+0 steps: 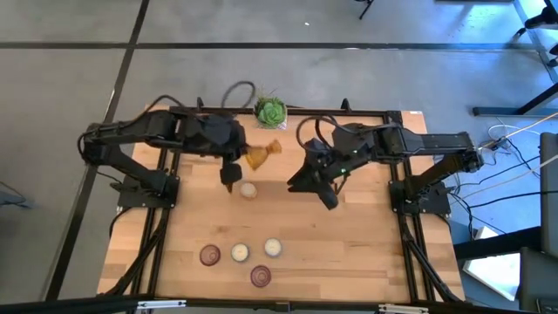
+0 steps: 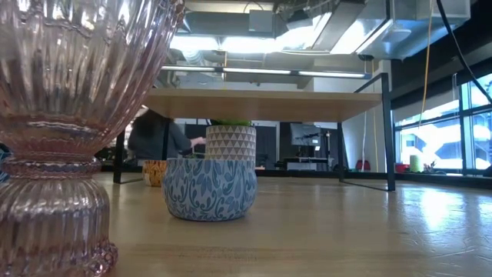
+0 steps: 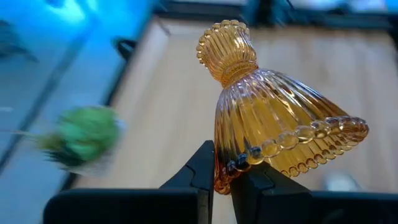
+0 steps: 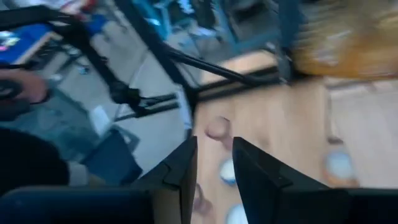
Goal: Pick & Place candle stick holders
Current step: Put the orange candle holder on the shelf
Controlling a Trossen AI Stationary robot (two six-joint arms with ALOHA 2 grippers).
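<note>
The amber glass candle stick holder [image 3: 273, 124] was pinched by its beaded rim between the fingers of the left end effector [image 3: 222, 177], and it was carried tilted above the far middle of the worktop [image 1: 349, 244], with its narrow neck pointed away from the wrist. In the high view the same amber piece [image 1: 260, 155] was seen just in front of the green spiky potted plant [image 1: 270, 111], which stood at the far edge of the worktop. One cream-white holder [image 1: 248, 189] lay directly beneath the left arm, near the left end effector [image 1: 229, 181]. Toward the near edge a loose group of four pieces was seen: a pinkish-purple glass holder [image 1: 209, 255], a cream-white holder beside it [image 1: 240, 253], another cream-white holder [image 1: 273, 248] to its right, and a second pinkish-purple glass holder [image 1: 261, 276] set nearest the edge. The right end effector [image 4: 213, 163] was held above the middle of the worktop to the right of the amber piece, its fingers parted by a narrow gap with nothing seen between them. In the low view a ribbed pink glass piece [image 2: 69, 131] filled the near left, and a blue patterned bowl-shaped piece [image 2: 209, 188] was seen in front of a patterned plant pot [image 2: 231, 143].
</note>
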